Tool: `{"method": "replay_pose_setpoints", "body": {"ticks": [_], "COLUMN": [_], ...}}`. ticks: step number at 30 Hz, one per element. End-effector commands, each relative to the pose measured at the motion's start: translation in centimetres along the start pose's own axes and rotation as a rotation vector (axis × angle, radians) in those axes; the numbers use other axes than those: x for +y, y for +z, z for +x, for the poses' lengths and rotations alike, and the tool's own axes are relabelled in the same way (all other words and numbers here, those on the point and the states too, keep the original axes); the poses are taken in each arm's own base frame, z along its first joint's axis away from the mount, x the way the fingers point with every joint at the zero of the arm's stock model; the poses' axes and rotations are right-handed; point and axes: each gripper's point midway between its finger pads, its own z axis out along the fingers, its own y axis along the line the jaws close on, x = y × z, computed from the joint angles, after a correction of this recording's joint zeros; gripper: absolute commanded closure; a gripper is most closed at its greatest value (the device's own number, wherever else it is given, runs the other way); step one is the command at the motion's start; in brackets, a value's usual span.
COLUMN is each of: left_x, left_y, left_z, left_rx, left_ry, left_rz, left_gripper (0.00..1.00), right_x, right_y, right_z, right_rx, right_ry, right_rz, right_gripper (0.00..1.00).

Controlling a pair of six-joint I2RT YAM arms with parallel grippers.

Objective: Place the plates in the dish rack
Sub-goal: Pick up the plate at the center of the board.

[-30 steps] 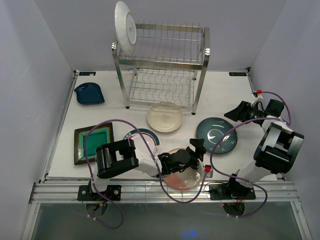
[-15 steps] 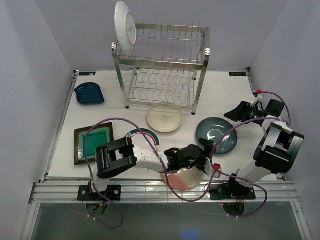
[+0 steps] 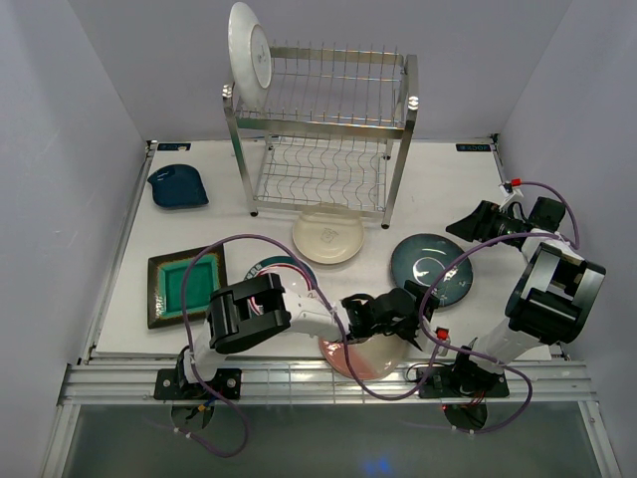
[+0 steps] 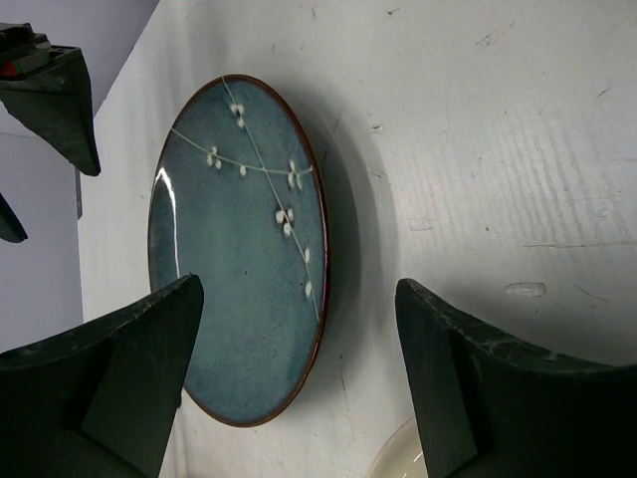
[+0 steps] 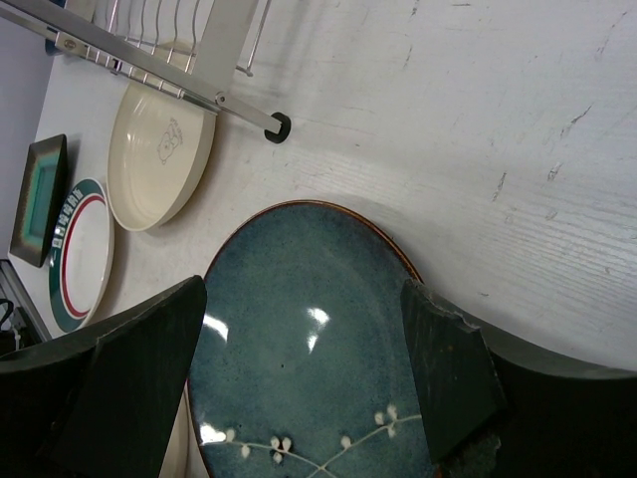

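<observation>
- your left gripper is spread wide with nothing in it; it hangs over the pink speckled plate, facing the dark teal plate
- your right gripper is wide open too and empty, above that teal plate
- the dish rack stands at the far side; one white plate sits upright in its top tier

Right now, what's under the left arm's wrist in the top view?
A pink speckled round plate at the near edge of the table. The wrist covers the plate's far rim. The left gripper reaches past it, open, toward the dark teal plate.
</observation>
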Motion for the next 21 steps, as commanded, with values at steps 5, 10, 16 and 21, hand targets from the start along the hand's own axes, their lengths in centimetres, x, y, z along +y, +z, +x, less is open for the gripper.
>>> {"method": "replay_pose_setpoints", "body": {"ticks": [5,10,16,21], "left_x": [1.1,1.0,0.7,0.8], "left_y": [0.6,1.2,2.5,3.2], "left_z": [-0.3,0.2,0.8,1.3], "left_rx": [0.025,0.047,0.069,0.090], "left_ry": [0.010,0.014,0.029,0.048], "left_rz": [-0.027,-0.034,-0.037,-0.049], "left_gripper": [0.18,0.25,0.31,0.38], "right_x": [0.2,0.3,0.5,0.4], "right_y": [0.1,0.0,-0.1,-0.1], "right_z": [-1.2,-1.3,-1.3,-1.3], "right_rx": [-0.009,-0.010,-0.013,-0.014], "right_ry": [-0.031,-0.026,-0.031,-0.029], "right_rz": [-0.021,-0.030,-0.035,-0.035], "right_gripper": [0.16,0.16,0.16,0.16]}}
